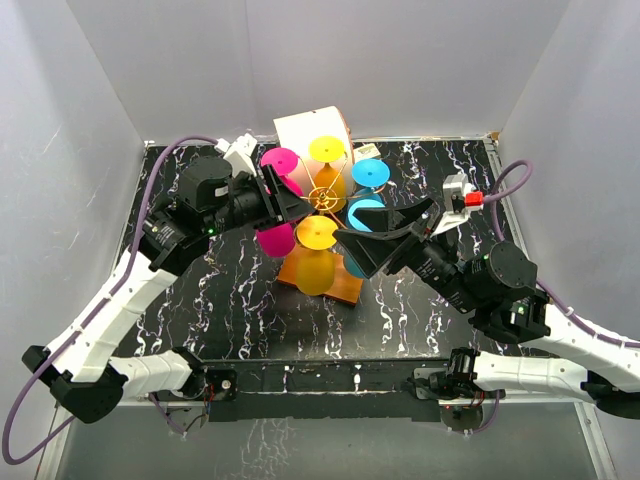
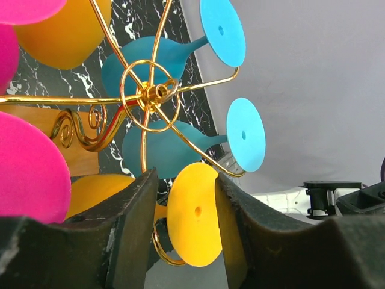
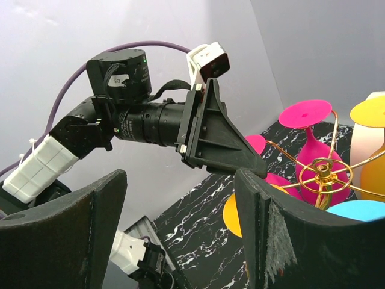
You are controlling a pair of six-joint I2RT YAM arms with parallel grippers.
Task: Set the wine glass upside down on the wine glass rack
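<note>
Left claw [image 2: 183,177] stands partly parted near the foot of the yellow wine glass [image 2: 194,220]. A gap shows between its fingers, so it looks empty rather than clamped. That glass hangs bowl-down on the near arm of the wine glass rack [image 2: 150,93], and its foot, caught above the gold wire, seems to be what holds it up. Five other glasses [image 1: 370,172] in pink, yellow and blue fill the remaining arms. Right claw [image 3: 180,177], wide and empty, hovers just beside the rack, likely keeping clear. A black, white-veined table [image 1: 200,320] carries the rack. A white cylinder box [image 1: 300,128] stands behind, with pale walls [image 1: 400,70] around.
</note>
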